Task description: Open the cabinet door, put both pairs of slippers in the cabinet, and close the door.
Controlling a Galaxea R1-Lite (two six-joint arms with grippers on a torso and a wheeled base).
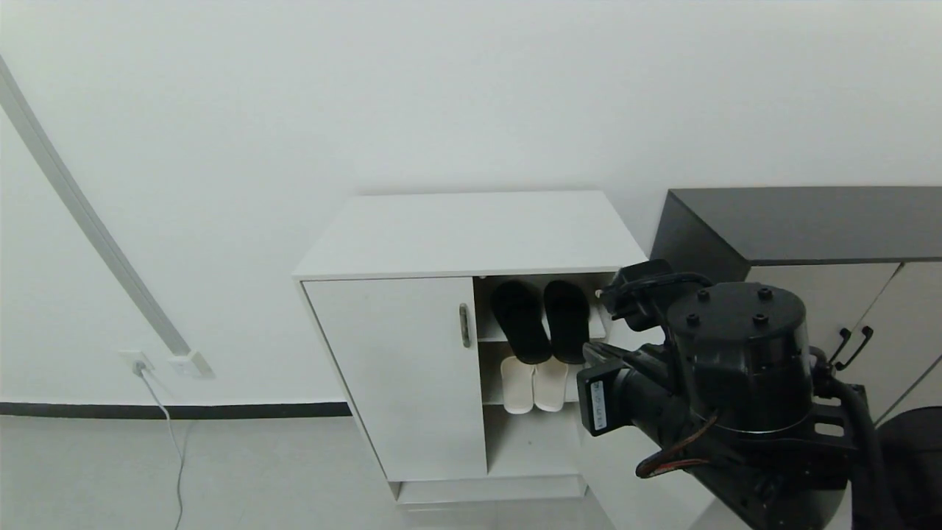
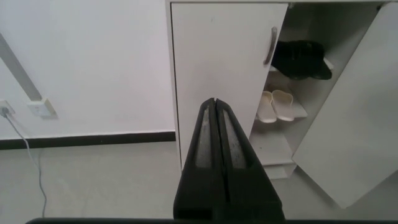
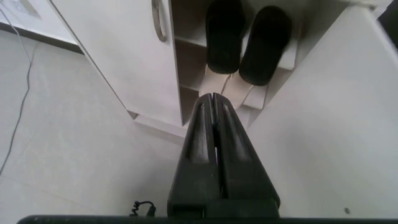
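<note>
Black slippers (image 1: 521, 320): 2 | white slippers (image 1: 517, 383): 2 | cabinet (image 1: 471, 228): 1, open | left fingers (image 2: 205, 137), right fingers (image 3: 200, 130): pressed together, empty

You're in a bare indoor room that reads like a home entryway. Mid-frame, a small white shoe cabinet (image 1: 471, 232) stands against a plain white wall (image 1: 471, 88), with black slippers (image 1: 541, 320) and white slippers (image 1: 533, 383) on its shelves. At lower left a wall socket (image 1: 136, 362) trails a cable (image 1: 175, 449) onto the pale grey floor (image 1: 257, 471), above a black skirting strip (image 1: 184, 410). A dark-topped sideboard (image 1: 809, 221) sits at the right.
</note>
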